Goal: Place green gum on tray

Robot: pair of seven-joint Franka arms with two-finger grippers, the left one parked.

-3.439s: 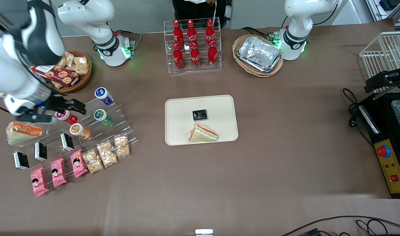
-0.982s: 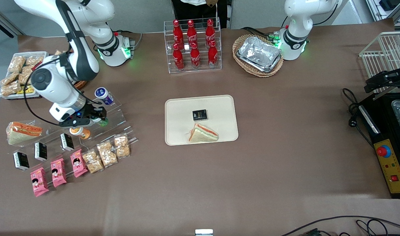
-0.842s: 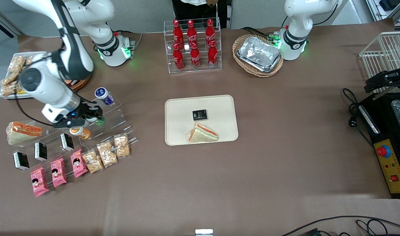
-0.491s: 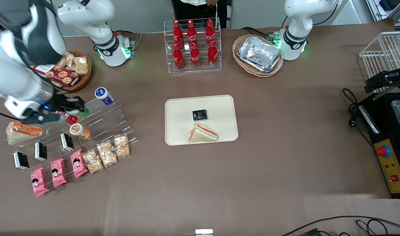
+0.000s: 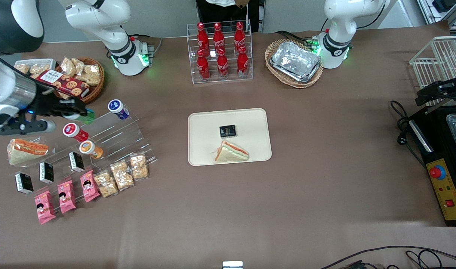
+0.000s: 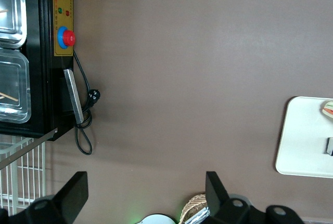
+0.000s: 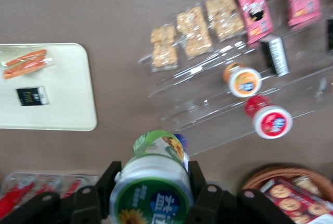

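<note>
— One bottle is off the clear stepped rack: the green gum sits clamped between the black fingers of the gripper, lid facing the wrist camera, its translucent green body pointing away from it.

— Where is that relative to the rack?

— Above the rack's upper step, toward the working arm's end of the table, with the gum raised clear of the acrylic. The red-lidded bottle lies just below the gripper on the rack, the orange-bodied bottle a step nearer the front camera, and the blue-lidded bottle beside the gripper on the top step.

— And the tray?

— The tray lies flat on the brown table, well apart from the rack, toward the parked arm's end. On it are a small black packet and a wrapped triangular sandwich, the sandwich nearer the front camera. The gum is nowhere near it yet.

— Anything else by the rack?

— A wicker basket of cookies farther from the front camera, and pink snack packs on the lowest step.
</note>
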